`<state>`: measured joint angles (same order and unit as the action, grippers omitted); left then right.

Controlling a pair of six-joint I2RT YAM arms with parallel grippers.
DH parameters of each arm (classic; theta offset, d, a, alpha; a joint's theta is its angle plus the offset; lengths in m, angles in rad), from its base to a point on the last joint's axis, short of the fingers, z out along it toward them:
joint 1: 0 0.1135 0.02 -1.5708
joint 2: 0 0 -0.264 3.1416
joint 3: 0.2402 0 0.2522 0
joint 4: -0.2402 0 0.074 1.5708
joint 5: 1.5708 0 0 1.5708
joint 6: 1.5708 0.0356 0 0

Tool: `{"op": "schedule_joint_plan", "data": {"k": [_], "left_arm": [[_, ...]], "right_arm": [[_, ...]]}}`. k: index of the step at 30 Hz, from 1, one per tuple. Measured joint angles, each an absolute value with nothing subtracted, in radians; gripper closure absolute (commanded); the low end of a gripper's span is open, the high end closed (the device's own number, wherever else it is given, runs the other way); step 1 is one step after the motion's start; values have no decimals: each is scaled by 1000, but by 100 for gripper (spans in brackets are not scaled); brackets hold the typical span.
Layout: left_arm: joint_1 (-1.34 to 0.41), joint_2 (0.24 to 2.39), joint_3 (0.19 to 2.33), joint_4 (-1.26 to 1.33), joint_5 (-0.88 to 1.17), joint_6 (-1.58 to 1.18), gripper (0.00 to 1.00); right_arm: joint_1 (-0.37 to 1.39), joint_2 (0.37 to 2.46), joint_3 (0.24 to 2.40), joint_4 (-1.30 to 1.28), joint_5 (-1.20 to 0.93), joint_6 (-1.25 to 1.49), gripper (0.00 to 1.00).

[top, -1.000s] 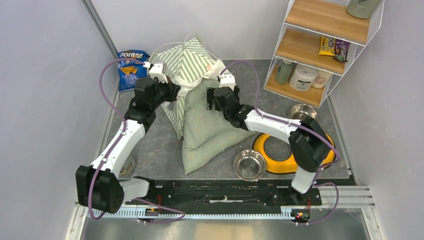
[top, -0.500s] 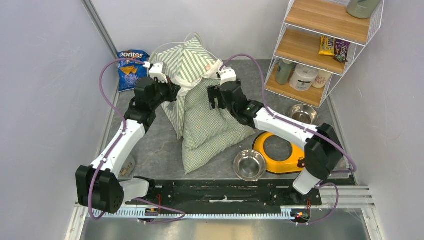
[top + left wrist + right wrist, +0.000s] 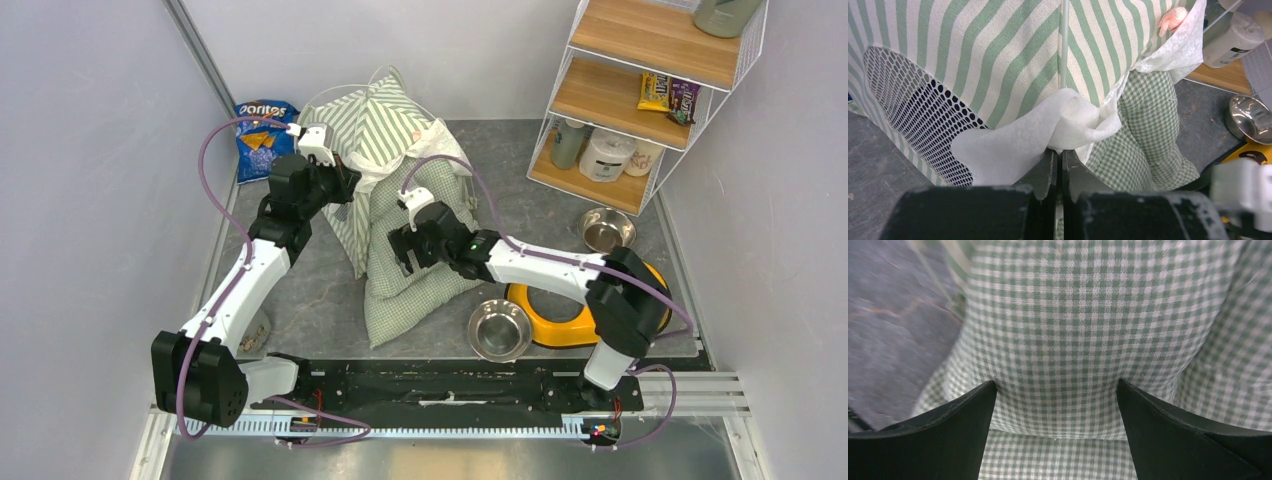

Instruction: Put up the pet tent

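Two arms: both reach over the table to its far middle, one from the left and one from the right.
Task thing: the pet tent, striped green and white, stands at the far centre close to the back wall, partly raised.
Left claw: the left gripper is closed. In the wrist view its fingers meet on a white flap of the pet tent, just below a thin pole.
Mesh: a white mesh panel sits in the striped wall, left of the pinched flap.
Right claw: the right gripper is spread wide and grips nothing. Its fingers sit against the checked cushion, whose cloth fills the gap.
Cushion: the checked cushion leans on the tent's near right side and runs toward the near edge.
Far left: a Doritos bag lies just left of the tent.
Near right: a yellow bowl holder lies under the right arm, with a steel bowl just beside its left edge.
Far right: a second steel bowl sits by the foot of a wire shelf.
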<state>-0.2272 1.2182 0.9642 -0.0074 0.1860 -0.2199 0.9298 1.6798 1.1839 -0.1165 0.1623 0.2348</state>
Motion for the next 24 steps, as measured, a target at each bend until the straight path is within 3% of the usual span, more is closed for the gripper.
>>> {"op": "schedule_joint_plan", "data": {"k": [2,6,9,16,24], "left_arm": [[-227,1218,964,-8,186,-220,98],[-227,1218,966,-12,186,-220,98],[-227,1218,968,-16,186,-219,98],[-227,1218,970,-18,194,-196,98],[-227,1217,970,-17,243,-185,98]], "right_arm": [[925,1719,1169,-117,162,236,20],[918,1789,1169,-97,182,221,71],[917,1798,1182,-93,202,215,97],[912,1794,1277,-189,203,186,100],[776,1794,1430,-304,30,221,100]]}}
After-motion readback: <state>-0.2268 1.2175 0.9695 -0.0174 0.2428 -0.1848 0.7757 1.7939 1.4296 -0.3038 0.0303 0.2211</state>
